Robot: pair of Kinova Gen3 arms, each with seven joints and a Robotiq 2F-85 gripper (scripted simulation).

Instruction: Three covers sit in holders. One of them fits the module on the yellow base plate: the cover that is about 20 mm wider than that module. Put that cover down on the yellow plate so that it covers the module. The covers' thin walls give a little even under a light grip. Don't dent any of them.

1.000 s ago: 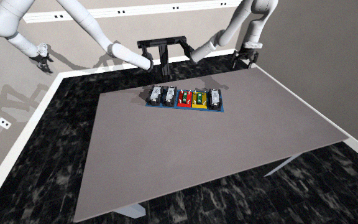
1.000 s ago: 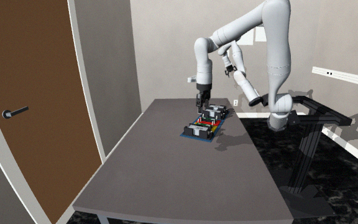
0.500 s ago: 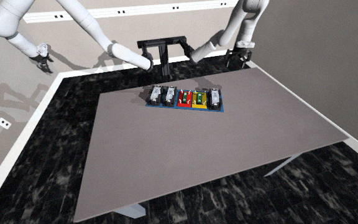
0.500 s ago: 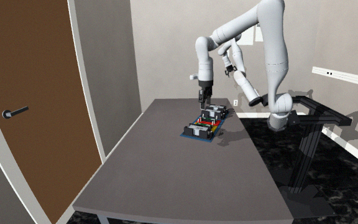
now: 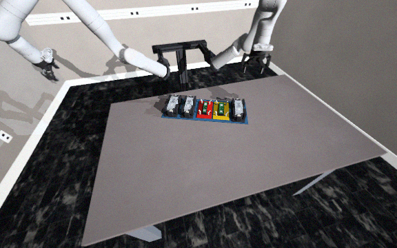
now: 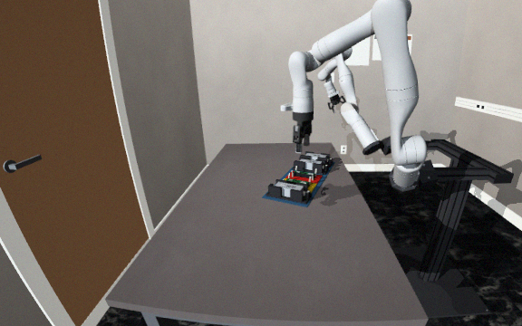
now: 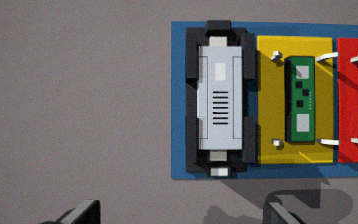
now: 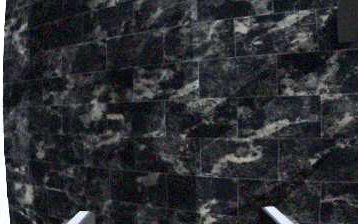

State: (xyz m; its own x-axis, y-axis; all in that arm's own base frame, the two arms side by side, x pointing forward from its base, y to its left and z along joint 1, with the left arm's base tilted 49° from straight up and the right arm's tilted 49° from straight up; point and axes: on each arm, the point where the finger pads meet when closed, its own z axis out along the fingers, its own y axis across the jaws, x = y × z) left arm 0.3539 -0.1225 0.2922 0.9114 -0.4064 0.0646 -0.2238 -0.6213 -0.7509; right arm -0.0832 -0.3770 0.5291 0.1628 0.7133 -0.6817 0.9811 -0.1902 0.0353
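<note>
The left gripper (image 5: 253, 71) (image 6: 302, 147) (image 7: 182, 212) is wide open with nothing between its fingers, above the table (image 5: 219, 165) (image 6: 265, 254) (image 7: 80, 100). The right gripper (image 5: 57, 73) (image 6: 337, 107) (image 8: 177, 215) is also wide and holds nothing; it is well apart from the table. On the table lies a blue board (image 5: 188, 118) (image 6: 288, 202) (image 7: 179, 100). It bears three covers, all in black holders: one grey cover (image 5: 238, 108) (image 6: 290, 186) (image 7: 220, 110) just beside the yellow plate (image 5: 221, 117) (image 7: 270, 100), two beyond the red plate (image 5: 204, 116) (image 7: 350, 100). Which one fits, I cannot tell. The green-topped module (image 5: 221, 108) (image 7: 302, 97) on the yellow plate is uncovered, between white posts.
</note>
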